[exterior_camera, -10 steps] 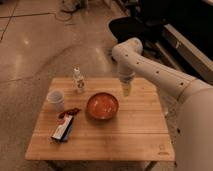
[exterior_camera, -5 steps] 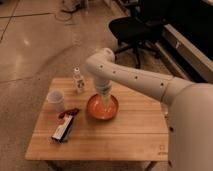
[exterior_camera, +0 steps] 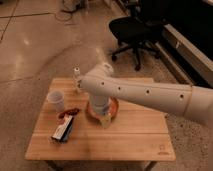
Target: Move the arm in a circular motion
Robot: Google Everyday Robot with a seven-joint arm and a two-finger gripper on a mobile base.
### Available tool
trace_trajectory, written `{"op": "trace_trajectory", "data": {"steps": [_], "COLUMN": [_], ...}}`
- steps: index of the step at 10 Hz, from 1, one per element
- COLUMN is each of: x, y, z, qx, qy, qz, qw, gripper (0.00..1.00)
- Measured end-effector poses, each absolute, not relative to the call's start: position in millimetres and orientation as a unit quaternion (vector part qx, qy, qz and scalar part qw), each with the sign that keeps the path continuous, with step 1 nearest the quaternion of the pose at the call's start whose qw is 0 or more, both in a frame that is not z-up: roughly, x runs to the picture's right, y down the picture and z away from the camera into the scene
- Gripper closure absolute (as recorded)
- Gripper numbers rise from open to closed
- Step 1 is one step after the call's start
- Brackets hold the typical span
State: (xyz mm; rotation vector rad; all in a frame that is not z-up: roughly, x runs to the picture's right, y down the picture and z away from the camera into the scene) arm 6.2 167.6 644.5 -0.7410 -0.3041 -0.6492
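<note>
The arm point(exterior_camera: 145, 92) is large, glossy white and tubular with small dark dots. It reaches from the right edge leftward over the wooden table point(exterior_camera: 130, 137). Its rounded joint bends down at the table's middle. The pale gripper point(exterior_camera: 105, 120) points down just over the front rim of an orange-red bowl point(exterior_camera: 114, 106), which the arm partly hides.
A clear plastic cup point(exterior_camera: 56, 99) stands at the table's left. A small bottle point(exterior_camera: 77, 79) stands at the back left. A dark snack packet point(exterior_camera: 64, 128) lies at the front left. A black office chair point(exterior_camera: 131, 31) stands behind the table on the floor.
The arm has swung from the table's back right to the left and then forward. The gripper now hangs over the bowl's front rim.
</note>
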Motion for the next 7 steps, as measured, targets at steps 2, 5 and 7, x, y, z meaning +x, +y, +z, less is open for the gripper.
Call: {"op": "trace_trajectory", "data": {"steps": [2, 5, 7], "x": [48, 145, 211], "y": [180, 177, 155], "z": [627, 634, 658], "qx": [-0.366, -0.391, -0.397], "qy": [-0.144, -0.099, -0.049], "qz": [-0.284, -0.197, -0.132], "qw": [0.874, 0.893, 0.907], "gripper": [0.35, 0.35, 0.35]}}
